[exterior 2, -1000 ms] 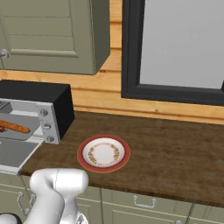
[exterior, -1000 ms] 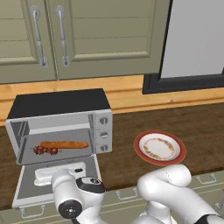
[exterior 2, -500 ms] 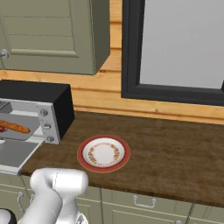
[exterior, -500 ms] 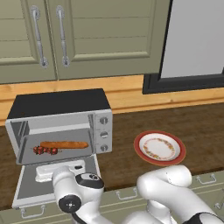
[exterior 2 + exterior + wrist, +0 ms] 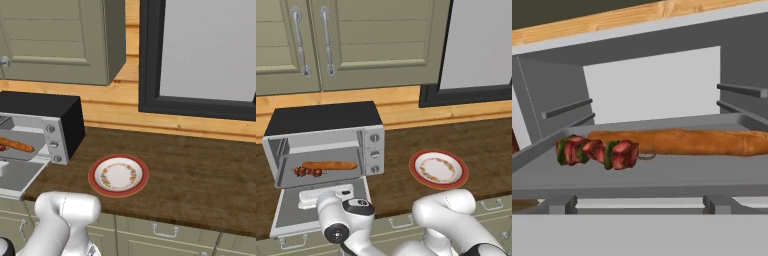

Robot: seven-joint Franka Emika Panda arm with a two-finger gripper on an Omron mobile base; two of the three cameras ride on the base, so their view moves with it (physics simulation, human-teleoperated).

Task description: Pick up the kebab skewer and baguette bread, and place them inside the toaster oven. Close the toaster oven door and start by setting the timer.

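**Food loaded, pushing the tray in next**

Gripper hangs low in front of the oven, jaws spread wide, holding nothing. Just ahead the toaster oven door lies folded down flat. Inside the toaster oven, kebab skewer and baguette bread lie side by side on the tray, touching. Door likely rigid, hinged, light; best taken at its bar handle or pushed up from under the edge.
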